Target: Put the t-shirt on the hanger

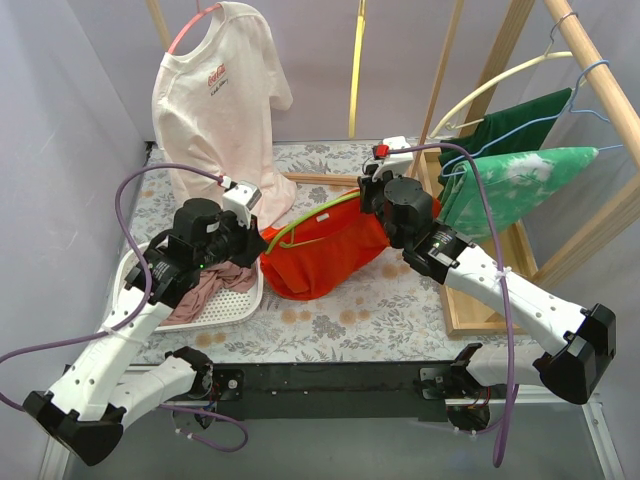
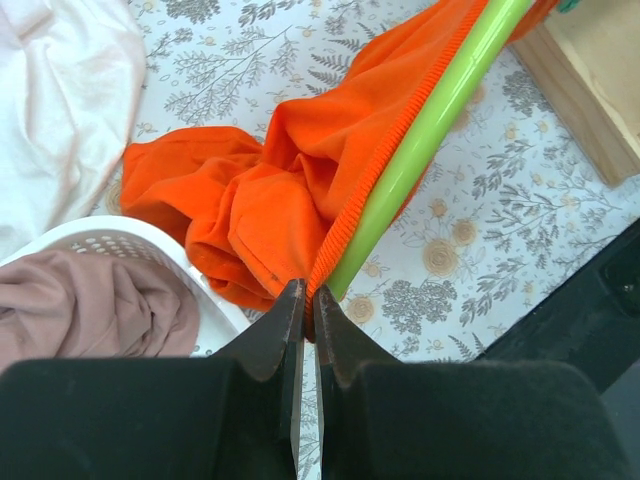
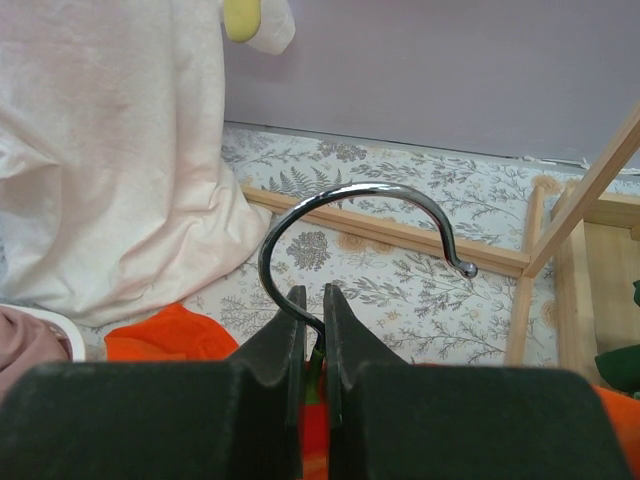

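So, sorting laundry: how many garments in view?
5: white t-shirt hanging back left, orange t-shirt at centre, pinkish garment in the basket, dark green garment and pale green garment on the right rack. Others may be hidden.

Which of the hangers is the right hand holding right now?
The lime-green hanger, partly inside the orange t-shirt, pinched by the right hand just below its chrome hook. The pink hanger carries the white shirt; others hang on the wooden rack.

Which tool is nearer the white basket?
Left. The left tool pinches the t-shirt just beside the basket; the right tool holds the hanger by its hook, farther away.
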### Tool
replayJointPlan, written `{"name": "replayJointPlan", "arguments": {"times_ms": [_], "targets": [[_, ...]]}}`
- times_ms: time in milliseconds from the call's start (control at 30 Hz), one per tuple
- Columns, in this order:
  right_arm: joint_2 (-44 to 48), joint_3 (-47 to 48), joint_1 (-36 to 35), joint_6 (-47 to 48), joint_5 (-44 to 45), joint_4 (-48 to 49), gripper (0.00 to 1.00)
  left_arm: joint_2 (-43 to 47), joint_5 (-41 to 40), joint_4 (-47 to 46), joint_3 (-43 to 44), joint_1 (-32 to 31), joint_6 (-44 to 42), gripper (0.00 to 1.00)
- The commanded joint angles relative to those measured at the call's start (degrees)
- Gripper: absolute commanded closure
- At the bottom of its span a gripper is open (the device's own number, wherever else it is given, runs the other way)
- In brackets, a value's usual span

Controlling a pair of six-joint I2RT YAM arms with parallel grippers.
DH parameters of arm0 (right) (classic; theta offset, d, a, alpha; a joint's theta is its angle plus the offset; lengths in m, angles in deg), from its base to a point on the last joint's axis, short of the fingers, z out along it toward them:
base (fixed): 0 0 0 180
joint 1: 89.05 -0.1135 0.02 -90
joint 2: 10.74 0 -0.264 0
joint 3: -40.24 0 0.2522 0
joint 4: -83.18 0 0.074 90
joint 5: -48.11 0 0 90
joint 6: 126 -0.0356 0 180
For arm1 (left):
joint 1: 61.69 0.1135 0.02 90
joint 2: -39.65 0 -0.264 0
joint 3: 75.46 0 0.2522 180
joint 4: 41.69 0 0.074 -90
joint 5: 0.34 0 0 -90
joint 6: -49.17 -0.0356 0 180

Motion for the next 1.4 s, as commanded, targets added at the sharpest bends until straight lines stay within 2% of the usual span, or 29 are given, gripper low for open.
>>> {"name": "replayJointPlan", "arguments": {"times_ms": [0,167,467,700,1100,1200,1367], "targets": [[3.0,5.4,2.9,-1.1,6.9,8.5,0.99,0.6,-8.5,5.9,-3.6,0.6,-1.1,1.00],[2.5,5.0,3.0,0.6,10.2,9.2,0.99,1.4,-10.7,6.1,-3.4,0.5,-1.8,1.00],[0.4,7.2,3.8,3.6,9.7,11.0,0.99,2.7,-17.4,6.9,-2.5,0.6,-2.6,1.00],[-0.5,4.2,3.8,4.8,11.7,12.5,0.99,3.2,-15.3,12.6,4.6,0.6,-0.5,1.00],[-3.4,4.2,3.9,10.7,16.1,16.5,0.99,4.1,-9.3,18.5,9.8,0.6,-0.4,1.00],[-3.7,3.9,3.9,11.0,15.9,17.3,0.99,4.7,-9.3,18.7,11.5,0.6,-0.4,1.00],[-4.2,3.9,1.7,10.9,14.9,17.3,0.99,4.8,-4.3,16.6,15.3,0.6,-0.2,1.00]]}}
